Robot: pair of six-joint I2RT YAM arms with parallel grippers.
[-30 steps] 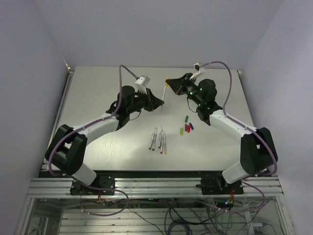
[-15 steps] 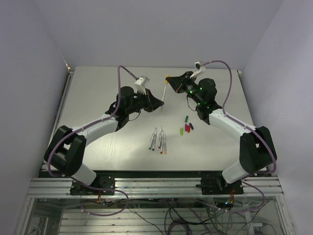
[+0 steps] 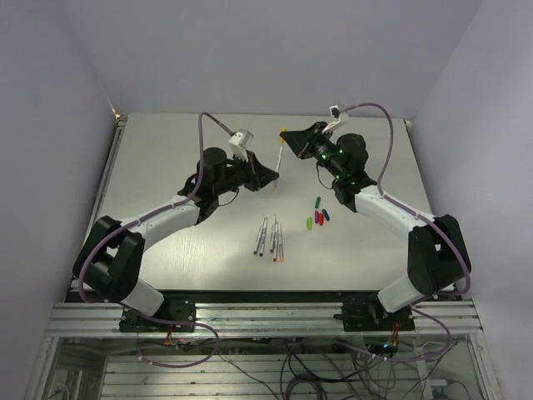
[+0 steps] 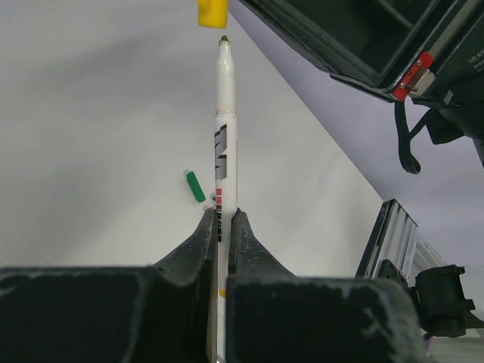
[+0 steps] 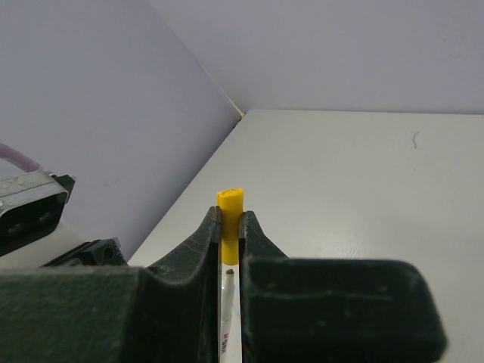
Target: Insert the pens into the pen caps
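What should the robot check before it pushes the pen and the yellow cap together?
1. Grip of left jaws on the thin white pen barrel: ok, shut on it.
2. Grip of right jaws on the stubby yellow plastic cap: ok, shut on it.
3. Pen's tip lined up with the cap: not ok, a little off to one side.
4. Tip inside the cap: not ok, a small gap shows.
5. Tip colour matches the cap: cannot tell, too small.
6. Five spare pens and small coloured caps lying well away from the held pair: ok.
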